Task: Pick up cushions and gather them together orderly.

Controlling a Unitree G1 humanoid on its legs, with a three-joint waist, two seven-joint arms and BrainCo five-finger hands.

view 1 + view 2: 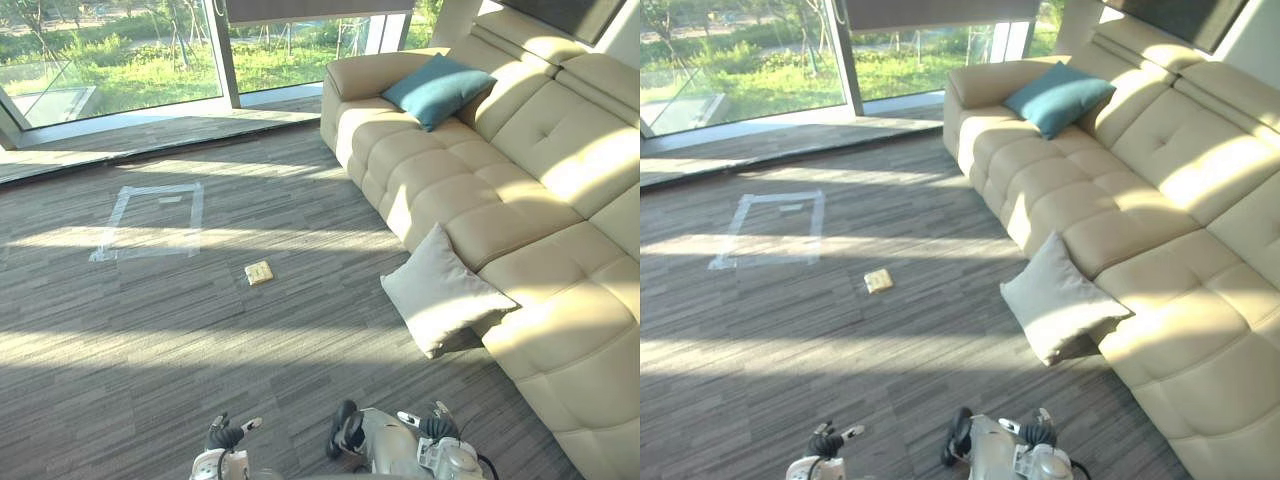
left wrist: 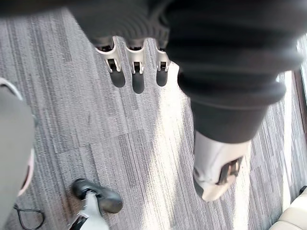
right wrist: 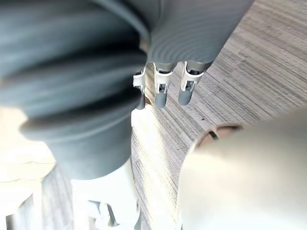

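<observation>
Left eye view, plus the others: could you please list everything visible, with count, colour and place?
Sofa: one, cream, along the right side.
Teal cushion: one, on the sofa's far end by the armrest.
Grey cushion: one, on the carpet, leaning against the sofa front.
Tape outline: one, whitish rectangle, on the carpet near the window.
Floor plate: one, beige, on the carpet between tape outline and grey cushion.
Carpet: one, grey, striped.
Window: several clear panes, far wall.
Left hand: one, silver, open, empty, above the carpet.
Right hand: one, silver, open, empty, above the carpet.
</observation>
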